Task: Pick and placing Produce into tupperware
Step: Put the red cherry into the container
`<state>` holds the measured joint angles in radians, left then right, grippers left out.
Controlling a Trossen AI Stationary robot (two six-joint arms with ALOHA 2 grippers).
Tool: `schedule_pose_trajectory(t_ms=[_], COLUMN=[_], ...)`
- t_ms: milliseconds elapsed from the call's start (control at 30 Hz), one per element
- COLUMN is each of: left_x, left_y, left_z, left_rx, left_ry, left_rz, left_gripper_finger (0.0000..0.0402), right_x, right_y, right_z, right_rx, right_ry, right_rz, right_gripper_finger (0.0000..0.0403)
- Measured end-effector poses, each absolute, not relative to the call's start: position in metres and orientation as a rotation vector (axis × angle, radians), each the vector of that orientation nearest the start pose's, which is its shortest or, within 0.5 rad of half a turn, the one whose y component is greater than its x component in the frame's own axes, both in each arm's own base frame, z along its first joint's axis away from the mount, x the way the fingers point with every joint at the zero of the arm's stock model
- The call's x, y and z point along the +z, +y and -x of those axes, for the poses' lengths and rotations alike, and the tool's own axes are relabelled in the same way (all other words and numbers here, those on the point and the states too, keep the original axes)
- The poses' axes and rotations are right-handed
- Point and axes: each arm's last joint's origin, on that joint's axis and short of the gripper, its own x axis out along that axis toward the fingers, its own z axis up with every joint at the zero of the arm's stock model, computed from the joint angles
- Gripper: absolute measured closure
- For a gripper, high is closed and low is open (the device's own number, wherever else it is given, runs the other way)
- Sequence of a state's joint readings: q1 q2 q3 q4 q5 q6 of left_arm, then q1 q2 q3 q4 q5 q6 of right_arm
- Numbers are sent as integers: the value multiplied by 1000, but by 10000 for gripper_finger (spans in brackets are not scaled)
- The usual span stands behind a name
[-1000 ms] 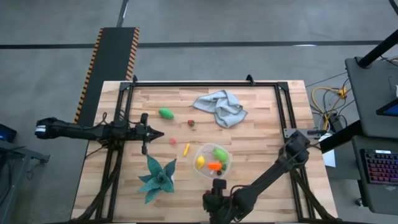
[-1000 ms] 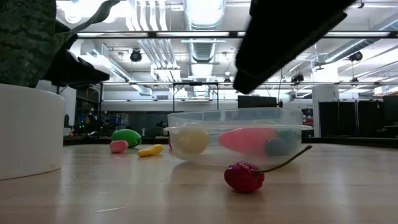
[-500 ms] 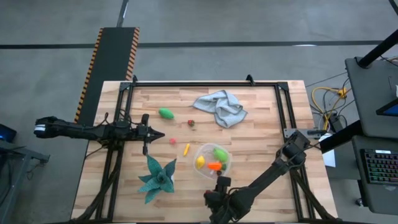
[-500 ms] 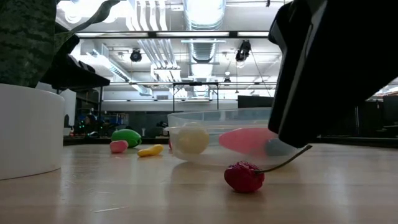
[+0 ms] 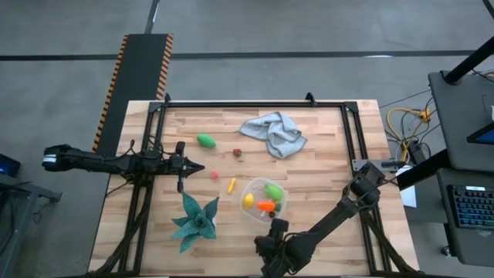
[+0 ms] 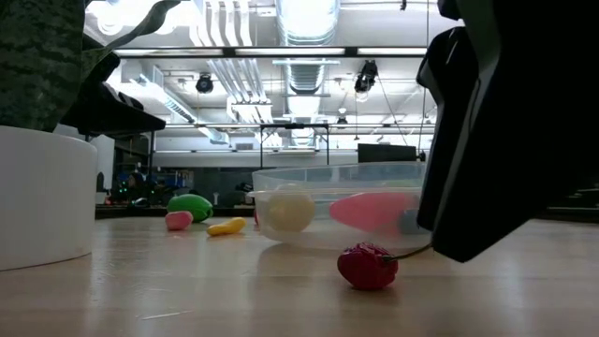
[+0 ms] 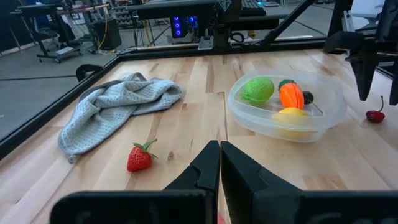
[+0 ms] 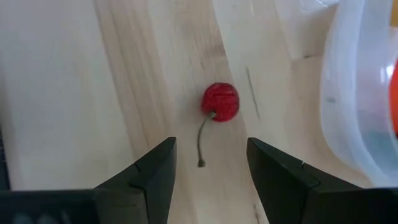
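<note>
Right gripper (image 8: 208,171), fingers spread, has descended over the cherry (image 8: 220,101) beside the tupperware (image 5: 264,198); grasp pending. Left gripper (image 7: 219,163) pressed together, idle.

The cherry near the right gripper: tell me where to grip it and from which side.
Grip the cherry on its round red body, coming straight down from above. It lies loose on the table beside the tupperware, with a thin stem too slim to pinch. The right gripper, open, already hangs over it.
</note>
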<state>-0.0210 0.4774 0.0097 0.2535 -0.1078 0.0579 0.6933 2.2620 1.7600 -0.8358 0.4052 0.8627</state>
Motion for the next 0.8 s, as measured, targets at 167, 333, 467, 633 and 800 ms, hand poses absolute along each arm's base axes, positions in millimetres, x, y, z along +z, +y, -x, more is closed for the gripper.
schedule_pose_trajectory(t_ms=[167, 333, 467, 633, 800], left_x=[147, 147, 147, 147, 147], left_y=[0, 0, 0, 1, 0], left_z=[-126, -126, -126, -126, -126], left_rx=[80, 80, 80, 81, 81], left_ry=[216, 217, 217, 217, 217], left_rz=[-71, -71, -71, -71, -71], left_gripper_finger=[402, 402, 402, 402, 402], right_x=[148, 148, 146, 146, 146], right_y=[282, 282, 281, 282, 281], right_z=[-356, -357, -357, -357, -359], right_rx=[-239, -235, -237, -234, -214], right_ry=[1114, 1107, 1114, 1112, 1123], right_rz=[-81, -87, -85, -88, -114], right_gripper_finger=[216, 218, 227, 247, 277])
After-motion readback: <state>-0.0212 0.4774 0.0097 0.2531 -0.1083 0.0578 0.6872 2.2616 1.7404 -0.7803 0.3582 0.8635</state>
